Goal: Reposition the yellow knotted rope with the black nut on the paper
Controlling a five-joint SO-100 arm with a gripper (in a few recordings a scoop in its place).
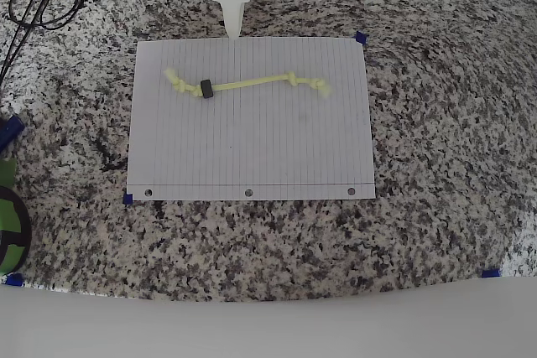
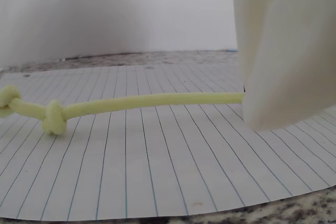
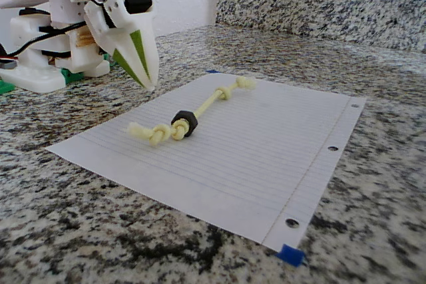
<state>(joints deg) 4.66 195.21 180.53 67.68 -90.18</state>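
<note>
Speckled granite worktop (image 1: 436,123) carries the white lined paper (image 1: 252,148), three punched holes along its near edge in the overhead view, blue tape bits at corners. White arm's claw (image 1: 232,29) sits at the paper's far edge, tips pinched together to a point, holding nothing, apart from the rope. Yellow knotted rope (image 1: 252,83) lies across the far half of the paper, running left-right, knots near both ends. Black nut (image 1: 205,88) sits threaded on the rope, just beside the left knot.
</note>
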